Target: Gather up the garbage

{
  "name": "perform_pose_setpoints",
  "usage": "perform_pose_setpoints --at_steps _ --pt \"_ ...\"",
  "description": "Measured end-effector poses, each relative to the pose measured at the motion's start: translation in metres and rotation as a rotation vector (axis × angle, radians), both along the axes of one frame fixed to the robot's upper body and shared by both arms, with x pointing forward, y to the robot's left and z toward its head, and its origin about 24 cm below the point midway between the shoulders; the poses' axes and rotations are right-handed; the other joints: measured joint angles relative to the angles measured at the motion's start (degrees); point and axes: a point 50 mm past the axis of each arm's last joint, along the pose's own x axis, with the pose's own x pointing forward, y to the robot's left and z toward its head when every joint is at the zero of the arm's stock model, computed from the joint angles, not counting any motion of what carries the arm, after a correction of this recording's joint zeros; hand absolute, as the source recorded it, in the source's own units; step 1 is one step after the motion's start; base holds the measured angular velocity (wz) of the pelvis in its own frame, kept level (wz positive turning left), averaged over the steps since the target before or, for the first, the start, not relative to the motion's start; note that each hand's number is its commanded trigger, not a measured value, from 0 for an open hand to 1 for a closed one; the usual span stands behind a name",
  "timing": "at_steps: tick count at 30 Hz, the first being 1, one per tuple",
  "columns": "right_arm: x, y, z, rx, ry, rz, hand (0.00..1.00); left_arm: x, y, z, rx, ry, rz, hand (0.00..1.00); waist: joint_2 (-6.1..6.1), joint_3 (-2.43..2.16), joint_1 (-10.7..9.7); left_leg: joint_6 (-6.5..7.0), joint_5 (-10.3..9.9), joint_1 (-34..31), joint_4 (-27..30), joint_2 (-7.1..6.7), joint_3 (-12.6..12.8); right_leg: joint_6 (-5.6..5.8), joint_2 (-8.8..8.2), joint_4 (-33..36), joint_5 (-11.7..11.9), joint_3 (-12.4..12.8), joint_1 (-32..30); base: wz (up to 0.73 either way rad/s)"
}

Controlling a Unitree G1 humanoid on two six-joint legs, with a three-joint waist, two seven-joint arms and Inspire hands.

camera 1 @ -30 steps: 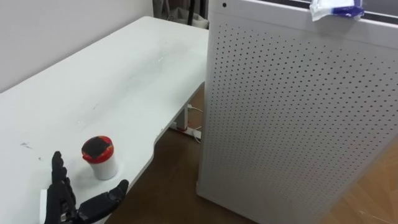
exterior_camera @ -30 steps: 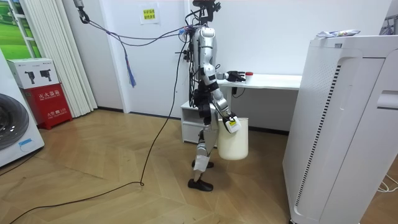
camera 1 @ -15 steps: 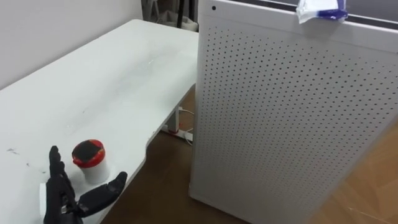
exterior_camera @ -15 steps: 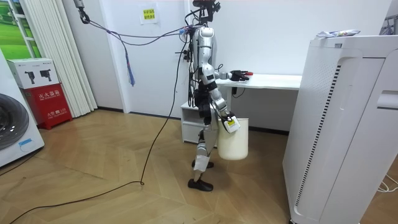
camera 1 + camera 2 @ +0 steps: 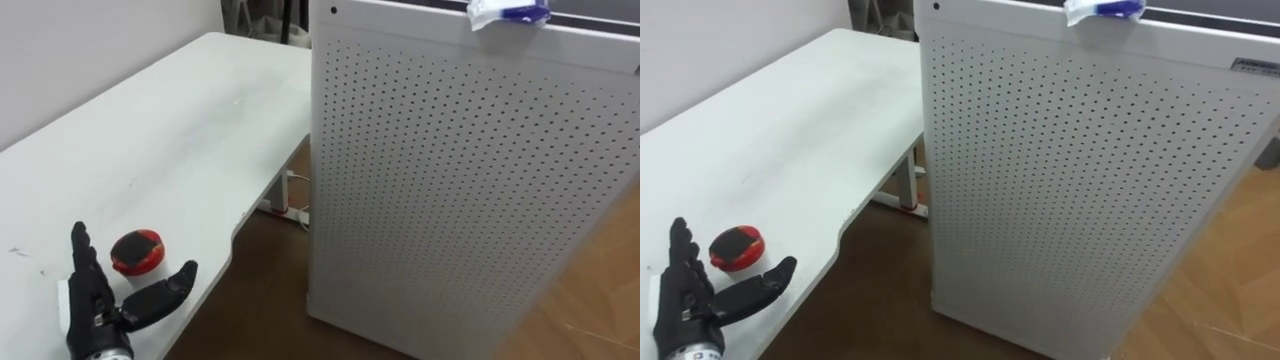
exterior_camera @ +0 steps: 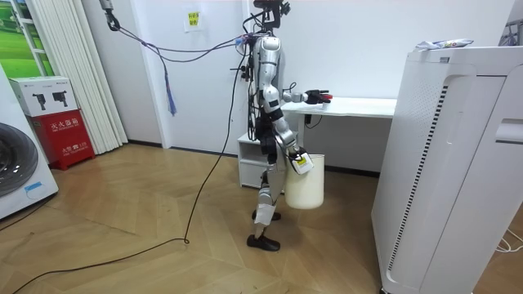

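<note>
Lower left: my wide-open left hand frames the red-lidded cup; a clumsy close could tip it off the table.

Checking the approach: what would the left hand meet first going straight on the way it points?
Probably the red-lidded cup on the white table, just ahead between the open left hand's fingers and thumb.

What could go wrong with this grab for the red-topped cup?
The red-topped cup stands near the edge of the table; the open left hand, spread beside it, might tip it or push it off. The white bucket hangs below table height at the robot's side, so a drop could miss it.
</note>
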Motion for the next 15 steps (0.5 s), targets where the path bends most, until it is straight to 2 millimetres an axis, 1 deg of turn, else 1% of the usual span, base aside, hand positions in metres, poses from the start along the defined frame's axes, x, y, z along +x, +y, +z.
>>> perform_pose_setpoints --at_steps 4,6,15 --pt "0.0004 0.0003 0.0 0.0 -0.001 -0.001 1.0 -0.0005 0.0011 -0.0012 0.002 0.007 0.011 0.0 -0.05 -0.03 -1.2 0.0 0.0 -0.2 0.0 0.03 0.0 -0.02 0.04 0.1 0.0 0.0 -0.1 0.0" --pt "0.0001 0.0005 -0.0001 0.001 -0.001 -0.004 1.0 0.0001 0.0014 -0.0016 0.003 0.009 0.016 0.0 -0.11 -0.07 -1.4 -0.01 0.0 -0.2 0.1 0.06 0.0 -0.04 0.07 0.1 0.0 0.1 -0.2 0.0" --pt "0.0008 0.0011 0.0003 0.004 -0.004 -0.004 1.0 0.0036 0.0088 -0.0048 0.006 0.029 0.048 0.0 -0.37 -0.26 -1.4 -0.01 0.0 -0.1 0.1 0.13 0.2 -0.04 0.09 0.1 0.0 0.3 -0.2 0.0"
